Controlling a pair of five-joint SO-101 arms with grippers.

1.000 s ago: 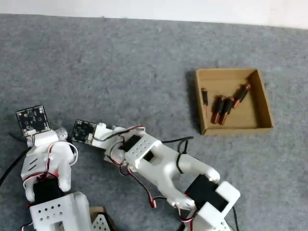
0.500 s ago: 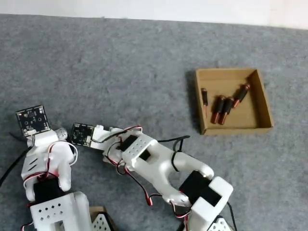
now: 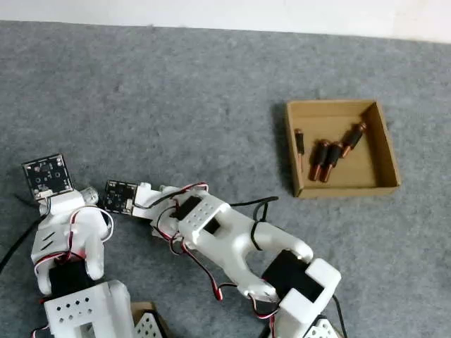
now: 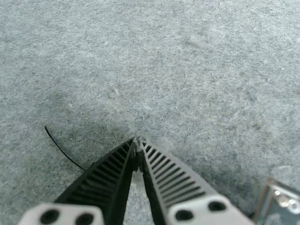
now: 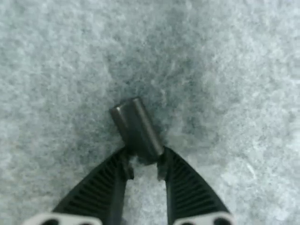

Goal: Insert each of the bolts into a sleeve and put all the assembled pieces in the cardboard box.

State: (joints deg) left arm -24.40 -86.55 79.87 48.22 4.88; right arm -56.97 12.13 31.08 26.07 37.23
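My right gripper (image 5: 144,161) pinches the sleeve (image 5: 136,129) by one end, probably to keep its open mouth clear; my left gripper (image 4: 138,140) is closed, empty.

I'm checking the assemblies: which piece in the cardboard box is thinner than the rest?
The dark piece lying alone along the cardboard box's left-hand wall in the high view; the other three pieces are thicker.
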